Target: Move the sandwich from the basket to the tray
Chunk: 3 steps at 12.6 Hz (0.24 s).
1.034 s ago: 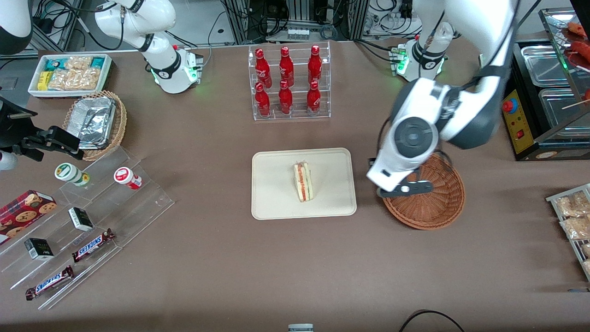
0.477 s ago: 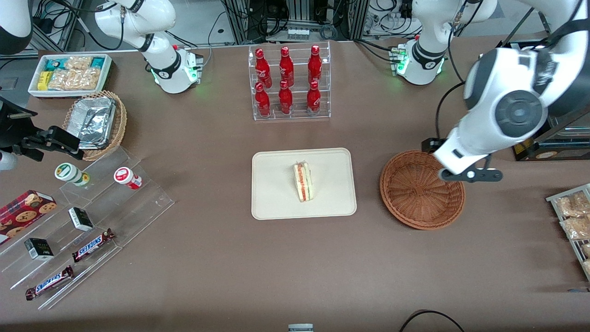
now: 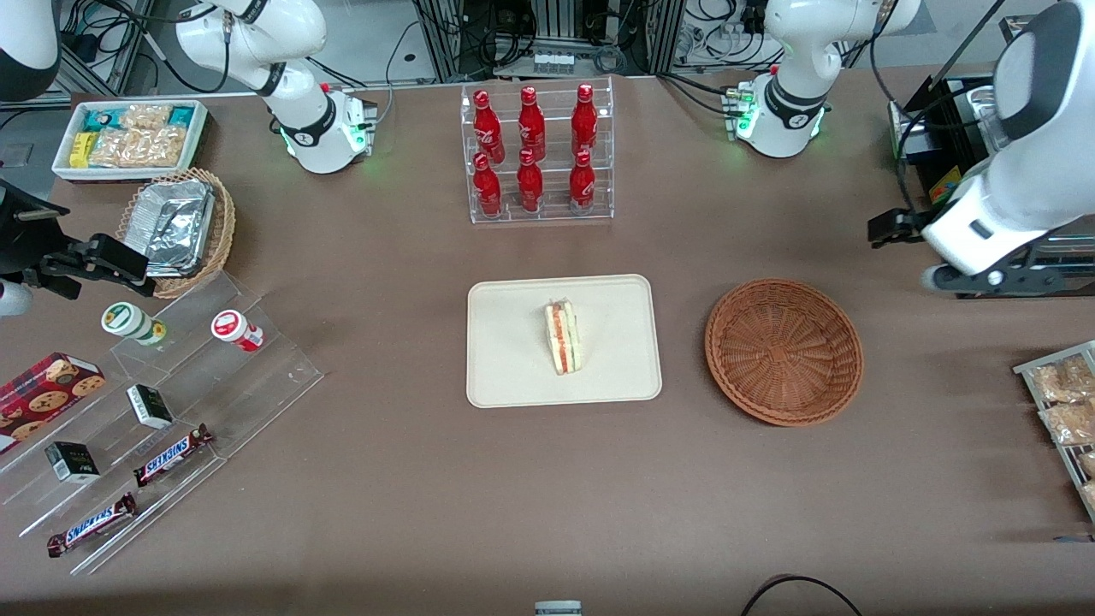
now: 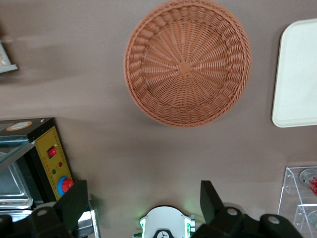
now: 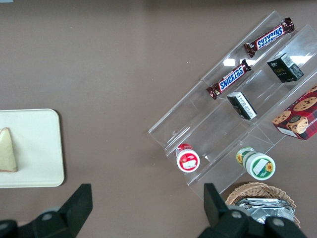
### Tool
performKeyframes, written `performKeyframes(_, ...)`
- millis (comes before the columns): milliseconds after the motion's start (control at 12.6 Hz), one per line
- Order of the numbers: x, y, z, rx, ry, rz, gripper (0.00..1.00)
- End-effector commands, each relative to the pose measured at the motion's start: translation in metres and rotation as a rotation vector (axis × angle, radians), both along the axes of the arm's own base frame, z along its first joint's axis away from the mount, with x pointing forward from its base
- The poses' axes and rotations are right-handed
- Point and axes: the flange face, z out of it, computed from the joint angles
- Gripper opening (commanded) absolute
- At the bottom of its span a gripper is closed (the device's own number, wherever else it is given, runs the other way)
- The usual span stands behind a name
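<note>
The sandwich [image 3: 563, 337] lies on the cream tray [image 3: 513, 368], cut edge up; it also shows in the right wrist view [image 5: 7, 149]. The reddish-brown basket [image 3: 784, 351] stands beside the tray, toward the working arm's end, and is empty, as the left wrist view [image 4: 187, 62] shows. My left gripper [image 3: 984, 278] hangs high in the air, past the basket toward the working arm's end, next to the black machine. In the left wrist view the gripper [image 4: 143, 194] is open and empty, jaws wide apart. A corner of the tray [image 4: 297, 74] shows there too.
A rack of red bottles [image 3: 536, 154] stands farther from the camera than the tray. A black machine with a red button [image 3: 967, 222] and snack trays [image 3: 1065, 402] stand at the working arm's end. An acrylic stand with candy bars [image 3: 171, 385], a foil-tray basket [image 3: 175, 227] and a white bin [image 3: 128, 137] are at the parked arm's end.
My left gripper has swung from over the basket's tray-side rim across it to the working arm's end, empty. The sandwich, tray and basket have not moved.
</note>
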Motion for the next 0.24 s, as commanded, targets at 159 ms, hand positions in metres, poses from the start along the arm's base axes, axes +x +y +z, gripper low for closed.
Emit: performKeyframes(159,-0.004,0.035,0.030,-0.074,-0.039,0.072,1.00)
